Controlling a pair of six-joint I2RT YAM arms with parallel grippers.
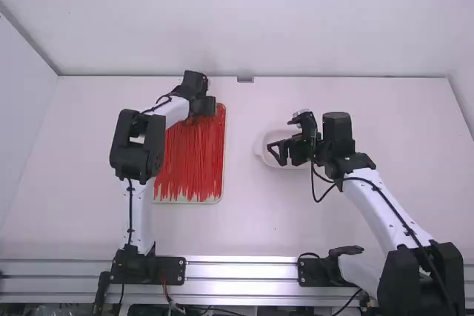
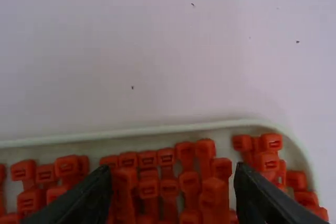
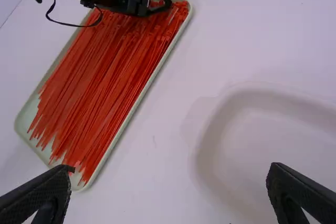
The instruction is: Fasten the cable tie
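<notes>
The left claw [image 2: 171, 166] hangs over the 12 o'clock end of the tray [image 1: 189, 201], at the far side of the worktop [image 1: 333, 109] in the high view. Its own wrist view shows the two black fingers [image 2: 84, 198] spread wide, with several rows of square tie heads between them. The claw is released and grasps nothing. The fingertips sit low among the heads, but it cannot be told whether they touch any.

The cable ties [image 1: 191, 157] are red and lie as a thick sheaf in the cream, round-cornered tray. They run lengthwise, with their heads packed at the 12 o'clock end under the left claw and their thin tails fanned toward the 6 o'clock end. None is lifted out and none is looped. The tray stands at about 9 o'clock from the worktop's middle.

The right claw [image 3: 169, 167] is also released, its fingers [image 3: 296, 190] far apart with nothing between them. In the high view it hovers above a shallow white bowl [image 1: 265, 146], which stands at 3 o'clock from the tray and well apart from it. The claw points toward 9 o'clock, at the tray. From its wrist view, the bowl's rim lies under the claw, with the tray of ties and the left arm's black wrist farther off.
</notes>
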